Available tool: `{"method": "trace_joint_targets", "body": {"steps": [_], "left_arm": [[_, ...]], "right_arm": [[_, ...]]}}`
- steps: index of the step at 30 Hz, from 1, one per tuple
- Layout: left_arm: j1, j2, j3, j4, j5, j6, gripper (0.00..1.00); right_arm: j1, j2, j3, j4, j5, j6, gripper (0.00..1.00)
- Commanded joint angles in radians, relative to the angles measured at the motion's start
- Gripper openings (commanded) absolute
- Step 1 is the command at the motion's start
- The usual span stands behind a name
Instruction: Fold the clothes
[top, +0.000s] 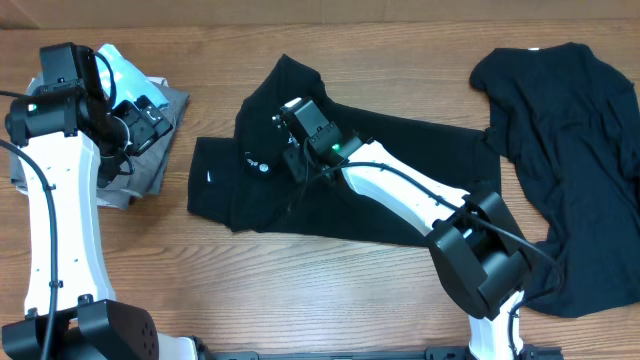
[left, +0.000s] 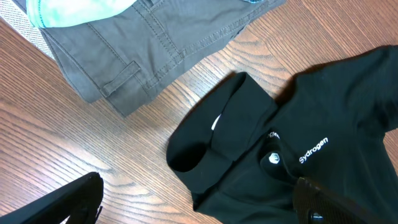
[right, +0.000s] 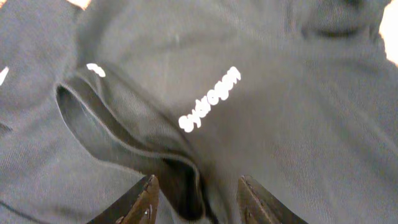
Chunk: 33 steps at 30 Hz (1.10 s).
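A black polo shirt (top: 400, 180) lies across the table's middle with white lettering (top: 255, 160) near its left end. It also shows in the left wrist view (left: 311, 112) and fills the right wrist view (right: 280, 124). A second black garment (top: 570, 140) lies crumpled at the right. My right gripper (top: 292, 122) is open low over the polo's collar area, and its fingers (right: 199, 199) straddle a raised fold edge beside the lettering (right: 209, 99). My left gripper (top: 148, 118) is open and empty above the table (left: 199, 208), left of the polo.
A grey folded garment (top: 150, 165) lies at the far left under my left arm, also in the left wrist view (left: 143, 43). A light blue packet (top: 122, 68) rests on it. Bare wooden table (top: 300, 290) runs along the front.
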Motion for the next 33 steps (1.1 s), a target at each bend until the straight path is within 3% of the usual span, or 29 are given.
{"method": "trace_joint_targets", "body": {"steps": [1, 3, 7, 8, 17, 33], "left_arm": [[0.002, -0.008, 0.02, 0.001, 0.003, -0.01, 1.0], [0.002, -0.008, 0.02, 0.001, 0.003, -0.01, 1.0], [0.002, -0.008, 0.02, 0.001, 0.003, -0.01, 1.0], [0.002, -0.008, 0.02, 0.001, 0.003, -0.01, 1.0], [0.002, -0.008, 0.02, 0.001, 0.003, -0.01, 1.0], [0.002, -0.008, 0.02, 0.001, 0.003, -0.01, 1.0]], "right_arm": [[0.006, -0.036, 0.024, -0.034, -0.056, 0.063, 0.44], [0.007, -0.036, 0.024, -0.056, -0.184, 0.063, 0.37], [0.008, -0.036, 0.023, -0.1, -0.343, 0.066, 0.1], [0.008, -0.036, 0.023, -0.109, -0.353, 0.079, 0.09], [0.016, -0.033, 0.017, -0.113, -0.394, 0.109, 0.04], [0.085, 0.071, -0.018, 0.035, -0.386, 0.108, 0.04]]}}
